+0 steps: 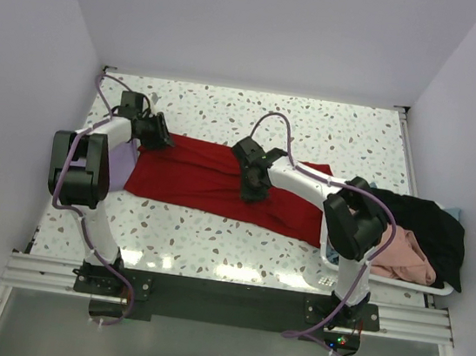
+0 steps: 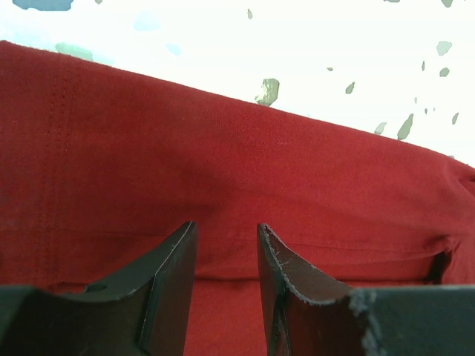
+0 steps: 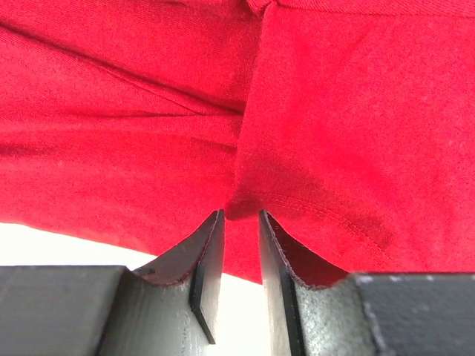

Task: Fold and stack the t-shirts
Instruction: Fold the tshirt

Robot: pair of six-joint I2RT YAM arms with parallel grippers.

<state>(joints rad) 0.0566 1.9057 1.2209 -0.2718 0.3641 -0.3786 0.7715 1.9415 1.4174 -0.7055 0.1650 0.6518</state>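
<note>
**Red shirt (image 1: 202, 182) spread across the table, fingers at two spots**

Red shirt lies flattened over the middle of the speckled table (image 1: 332, 129), stretching from 9 o'clock toward 4 o'clock. The left fingers (image 2: 174, 282) sit at its 10 o'clock corner, slightly spread, with smooth cloth and a hem line beyond them and nothing bunched between them. The right fingers (image 3: 185, 256) are at the cloth's centre, narrowly parted just above a small raised fold and holding nothing. A lavender shirt (image 1: 123, 163) shows under the left arm at 9 o'clock, touching the red cloth. At 4 o'clock a white basket (image 1: 357, 273) holds a black shirt (image 1: 425, 225) and a pink shirt (image 1: 403, 257).
</note>
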